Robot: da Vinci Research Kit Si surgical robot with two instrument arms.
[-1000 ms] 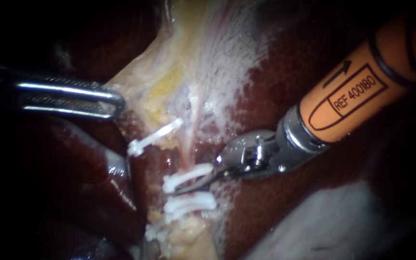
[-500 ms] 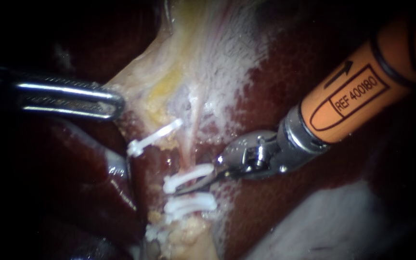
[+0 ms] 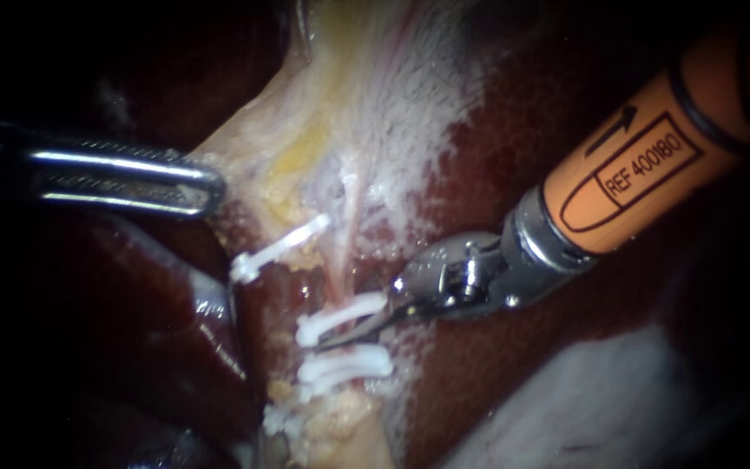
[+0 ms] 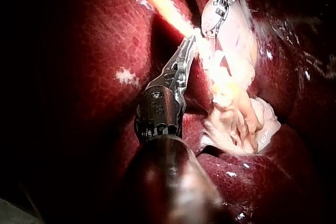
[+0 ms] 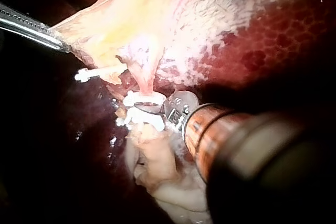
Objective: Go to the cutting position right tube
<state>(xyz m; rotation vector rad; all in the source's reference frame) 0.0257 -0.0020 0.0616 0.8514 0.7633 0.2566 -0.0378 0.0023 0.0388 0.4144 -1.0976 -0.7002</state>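
Here, the slim dark blades of the right instrument (image 3: 345, 335) stand slightly parted astride the thin pink right tube (image 3: 337, 276), in the gap between two white plastic clips (image 3: 342, 316) — its orange shaft leads off to the upper right. The left instrument (image 3: 208, 188) has its grey metal jaws clenched on the edge of the pale yellow tissue sheet (image 3: 305, 130), which lies over the dark red liver (image 3: 470, 174).

Right instrument (image 5: 146, 109) between white clips (image 5: 144, 98) (on tube (image 5: 146, 83)), liver (image 5: 273, 40) around

Glossy wet liver (image 3: 479, 347), shiny metal left instrument (image 3: 213, 189), seemingly plastic clips (image 3: 340, 314).
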